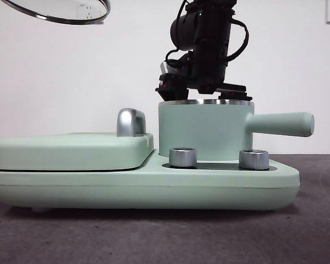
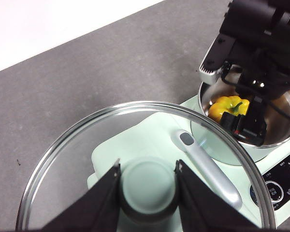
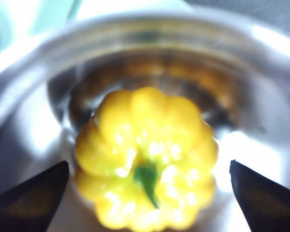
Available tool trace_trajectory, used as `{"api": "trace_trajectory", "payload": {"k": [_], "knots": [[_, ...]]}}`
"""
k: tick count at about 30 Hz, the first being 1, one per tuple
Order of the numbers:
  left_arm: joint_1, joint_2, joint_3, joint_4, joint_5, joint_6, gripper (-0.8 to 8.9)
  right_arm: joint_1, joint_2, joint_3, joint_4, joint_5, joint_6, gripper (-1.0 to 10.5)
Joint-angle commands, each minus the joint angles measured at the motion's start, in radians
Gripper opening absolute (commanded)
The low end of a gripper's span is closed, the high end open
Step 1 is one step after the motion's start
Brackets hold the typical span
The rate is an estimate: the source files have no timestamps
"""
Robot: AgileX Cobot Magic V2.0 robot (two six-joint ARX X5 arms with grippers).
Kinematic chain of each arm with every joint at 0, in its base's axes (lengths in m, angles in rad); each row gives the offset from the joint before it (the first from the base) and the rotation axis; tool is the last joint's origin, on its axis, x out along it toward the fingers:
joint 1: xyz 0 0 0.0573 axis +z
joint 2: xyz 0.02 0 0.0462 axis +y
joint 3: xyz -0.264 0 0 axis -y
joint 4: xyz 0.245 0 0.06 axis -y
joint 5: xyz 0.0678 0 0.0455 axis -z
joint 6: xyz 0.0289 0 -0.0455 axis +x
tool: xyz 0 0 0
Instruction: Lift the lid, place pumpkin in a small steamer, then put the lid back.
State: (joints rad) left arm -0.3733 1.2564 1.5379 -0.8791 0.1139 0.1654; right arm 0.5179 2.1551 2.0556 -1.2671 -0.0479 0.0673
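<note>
The lid [image 1: 71, 20] hangs high at the top left of the front view, only its steel rim and glass showing. In the left wrist view my left gripper [image 2: 148, 166] is shut on the lid's mint-green knob [image 2: 147, 188], with the glass lid [image 2: 77, 150] spread below it. The pumpkin [image 3: 145, 140], yellow with a green stem, lies inside the small steamer [image 1: 203, 129]. My right gripper [image 1: 206, 88] reaches down into the pot's mouth. Its jaws stand open on either side of the pumpkin [image 2: 222, 105] without touching it.
The steamer sits on a mint-green base [image 1: 143, 184] with two steel dials [image 1: 182, 157] [image 1: 253, 159] in front. Its long handle [image 1: 280, 124] points right. A flat griddle cover [image 1: 71, 151] with a steel grip [image 1: 129, 122] fills the left half.
</note>
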Motion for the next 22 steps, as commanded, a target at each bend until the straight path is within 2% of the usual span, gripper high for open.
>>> {"api": "trace_trajectory", "payload": {"k": [1, 5, 10, 12, 16, 22], "knots": [[-0.003, 0.007, 0.024, 0.029, 0.006, 0.006, 0.15, 0.008, 0.023, 0.082, -0.036, 0.024, 0.007, 5.3], [-0.003, 0.009, 0.024, 0.032, 0.006, 0.005, 0.15, 0.008, 0.023, 0.208, -0.152, 0.076, 0.012, 5.3], [-0.003, 0.022, 0.024, 0.034, 0.006, 0.002, 0.15, 0.008, -0.054, 0.239, -0.155, 0.028, 0.052, 5.3], [-0.003, 0.030, 0.024, 0.034, 0.006, 0.001, 0.15, 0.011, -0.103, 0.220, -0.156, 0.040, 0.048, 5.3], [-0.004, 0.045, 0.023, 0.034, 0.006, -0.003, 0.15, 0.016, -0.241, 0.103, -0.156, 0.079, 0.027, 5.3], [-0.007, 0.075, 0.020, 0.034, 0.007, -0.025, 0.15, 0.014, -0.558, -0.240, -0.156, 0.082, 0.025, 5.3]]}}
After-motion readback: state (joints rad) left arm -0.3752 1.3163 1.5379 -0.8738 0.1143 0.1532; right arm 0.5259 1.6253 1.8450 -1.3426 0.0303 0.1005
